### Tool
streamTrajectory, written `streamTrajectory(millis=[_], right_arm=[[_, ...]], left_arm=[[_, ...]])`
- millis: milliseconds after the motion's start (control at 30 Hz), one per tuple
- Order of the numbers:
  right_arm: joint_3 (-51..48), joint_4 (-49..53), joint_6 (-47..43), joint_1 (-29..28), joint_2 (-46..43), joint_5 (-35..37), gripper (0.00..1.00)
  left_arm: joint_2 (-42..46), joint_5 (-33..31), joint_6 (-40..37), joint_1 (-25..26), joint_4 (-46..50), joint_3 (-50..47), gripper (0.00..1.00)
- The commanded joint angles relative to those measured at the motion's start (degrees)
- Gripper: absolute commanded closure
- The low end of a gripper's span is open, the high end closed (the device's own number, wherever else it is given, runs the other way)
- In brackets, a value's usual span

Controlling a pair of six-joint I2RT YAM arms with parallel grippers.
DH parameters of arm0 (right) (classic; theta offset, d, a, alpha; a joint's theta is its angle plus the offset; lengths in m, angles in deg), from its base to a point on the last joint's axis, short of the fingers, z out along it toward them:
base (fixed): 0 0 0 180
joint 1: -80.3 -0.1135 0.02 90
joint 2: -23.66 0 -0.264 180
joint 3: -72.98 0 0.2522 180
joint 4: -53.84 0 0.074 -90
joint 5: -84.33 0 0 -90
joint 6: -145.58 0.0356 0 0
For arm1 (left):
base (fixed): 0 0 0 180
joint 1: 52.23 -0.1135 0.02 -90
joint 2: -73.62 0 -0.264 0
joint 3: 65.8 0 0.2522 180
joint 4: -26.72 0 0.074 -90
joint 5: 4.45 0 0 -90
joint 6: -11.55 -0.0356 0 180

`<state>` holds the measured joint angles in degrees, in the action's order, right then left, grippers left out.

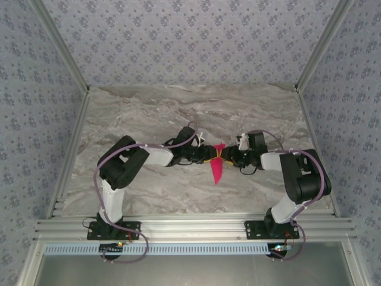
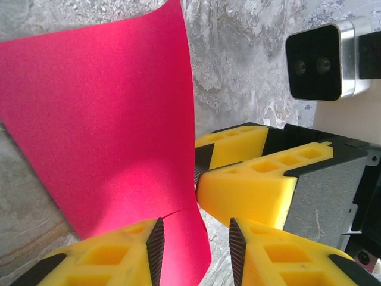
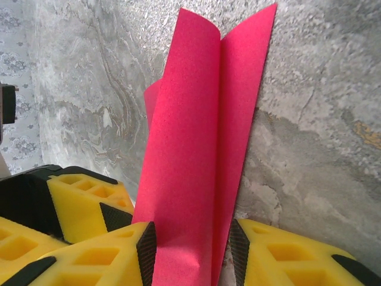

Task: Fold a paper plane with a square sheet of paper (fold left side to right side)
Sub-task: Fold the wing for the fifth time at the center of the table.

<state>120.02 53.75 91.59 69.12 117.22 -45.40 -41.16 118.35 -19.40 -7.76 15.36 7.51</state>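
Mid-table, the folded square sheet of paper stands between both claws. Left gripper: jaws part-open, sheet against one pad, gap at the other. Right gripper: sheet fills the narrow gap, firm hold unconfirmed. Bare table all round, its edges well apart.

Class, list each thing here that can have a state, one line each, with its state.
square sheet of paper: loosely folded, flaps apart, standing between both grippers.
left gripper: open, jaws either side of the paper, gap beside one pad.
right gripper: jaws apart around the fold; unclear whether they pinch it.
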Motion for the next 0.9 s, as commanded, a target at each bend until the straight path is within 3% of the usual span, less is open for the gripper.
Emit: streamTrajectory(millis=[0, 400, 667, 867], right_arm=[[-0.05, 3.91, -1.54, -0.67, 2.38, 2.35, 0.58], [0.07, 4.17, -1.58, -0.69, 2.9, 2.27, 0.58], [0.38, 4.26, -1.48, -0.59, 2.32, 1.89, 0.58], [1.53, 4.53, -0.57, 1.28, -0.35, -0.31, 0.54]], left_arm=[[-1.13, 1.57, 0.24, -0.07, -0.75, 1.62, 0.66], [-2.51, 2.18, 0.79, 0.06, -1.86, 2.66, 0.75], [-2.22, 1.84, -0.54, 0.0, -0.6, 3.03, 1.0], [-1.42, 1.93, -2.48, -0.51, 0.42, 2.76, 1.0]])
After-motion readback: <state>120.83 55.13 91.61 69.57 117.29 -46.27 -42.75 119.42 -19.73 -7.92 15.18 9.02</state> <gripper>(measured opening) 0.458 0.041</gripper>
